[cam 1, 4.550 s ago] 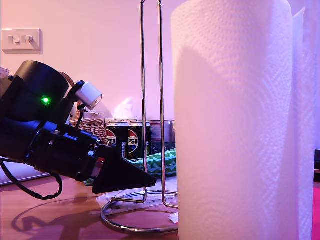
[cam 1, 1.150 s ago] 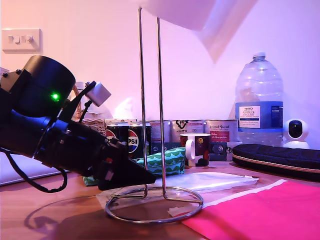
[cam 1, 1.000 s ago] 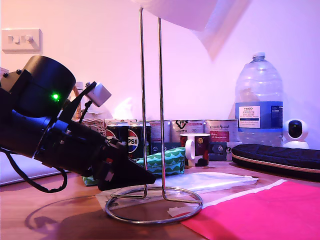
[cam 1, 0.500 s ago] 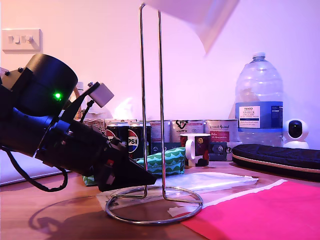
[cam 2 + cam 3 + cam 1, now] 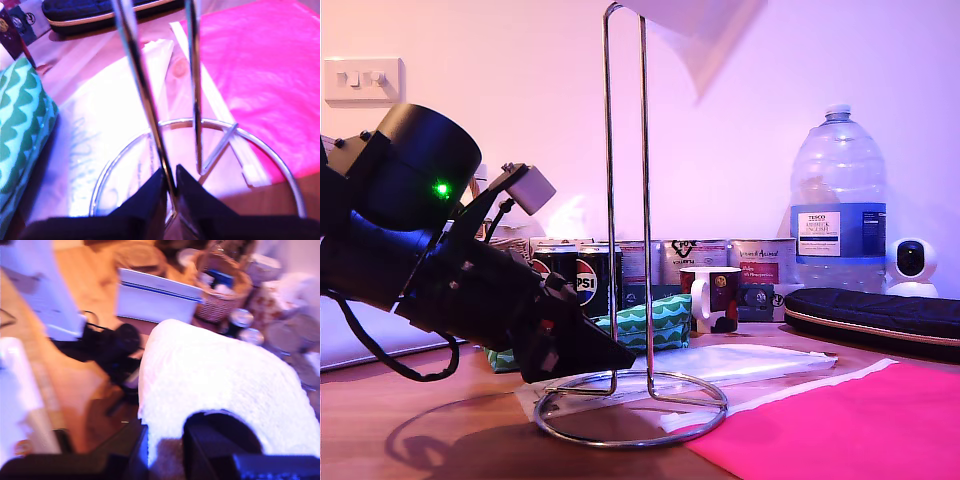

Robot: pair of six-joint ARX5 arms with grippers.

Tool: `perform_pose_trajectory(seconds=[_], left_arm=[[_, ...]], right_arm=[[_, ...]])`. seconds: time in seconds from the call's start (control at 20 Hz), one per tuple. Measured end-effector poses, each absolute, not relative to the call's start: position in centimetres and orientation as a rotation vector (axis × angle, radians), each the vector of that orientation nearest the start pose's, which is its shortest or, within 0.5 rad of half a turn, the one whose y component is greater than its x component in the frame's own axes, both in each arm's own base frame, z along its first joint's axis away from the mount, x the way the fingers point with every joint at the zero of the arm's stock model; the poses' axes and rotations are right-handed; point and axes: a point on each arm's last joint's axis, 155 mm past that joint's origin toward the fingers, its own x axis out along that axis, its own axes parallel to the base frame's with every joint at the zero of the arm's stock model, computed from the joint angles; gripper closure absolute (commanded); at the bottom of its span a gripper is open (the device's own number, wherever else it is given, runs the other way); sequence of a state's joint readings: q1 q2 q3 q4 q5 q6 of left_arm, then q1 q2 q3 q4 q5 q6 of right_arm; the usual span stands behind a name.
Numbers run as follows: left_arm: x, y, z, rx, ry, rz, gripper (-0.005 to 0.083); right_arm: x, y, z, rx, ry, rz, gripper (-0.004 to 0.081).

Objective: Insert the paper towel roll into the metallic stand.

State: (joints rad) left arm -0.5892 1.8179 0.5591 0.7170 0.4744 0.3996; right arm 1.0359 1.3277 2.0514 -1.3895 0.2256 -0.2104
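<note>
The metallic stand (image 5: pixel 625 200) is on the wooden table, its ring base (image 5: pixel 632 412) flat and its narrow loop upright. My first gripper (image 5: pixel 618 357) reaches in low from the exterior view's left and is shut on one upright wire just above the base; the first wrist view shows the fingers (image 5: pixel 150 197) pinching that wire (image 5: pixel 145 90). The paper towel roll (image 5: pixel 695 28) hangs above the top of the loop, and only its lower edge and loose flap show. In the second wrist view the roll (image 5: pixel 220 375) is held in my second gripper (image 5: pixel 167 437), shut on its wall.
Behind the stand are Pepsi cans (image 5: pixel 585 285), a green patterned cloth (image 5: pixel 655 322), a mug (image 5: pixel 712 298), a big water bottle (image 5: pixel 837 210) and a small white camera (image 5: pixel 911 262). A black case (image 5: pixel 875 318) and a pink sheet (image 5: pixel 840 420) lie at the exterior view's right. A wicker basket (image 5: pixel 220 290) is farther back.
The roll left the table at the exterior view's front right and rose out of the frame's top. In the last second it drifted toward the loop's top. The first arm tilted slightly.
</note>
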Motion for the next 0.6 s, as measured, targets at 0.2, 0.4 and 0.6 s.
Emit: perform_pose_trajectory(seconds=[0.2,0.4,0.6], left_arm=[[28.6,-29.6,3.0,0.38,0.394,-1.164,0.0797],[28.0,-29.2,3.8,0.387,0.4,-1.166,0.0797],[27.7,-29.1,6.3,0.387,0.363,-1.162,0.0797]], right_arm=[[18.9,21.8,42.3,-0.606,0.438,0.784,0.0782],[18.4,20.3,43.5,-0.593,0.396,0.766,0.0782],[18.3,19.4,44.2,-0.583,0.375,0.746,0.0782]])
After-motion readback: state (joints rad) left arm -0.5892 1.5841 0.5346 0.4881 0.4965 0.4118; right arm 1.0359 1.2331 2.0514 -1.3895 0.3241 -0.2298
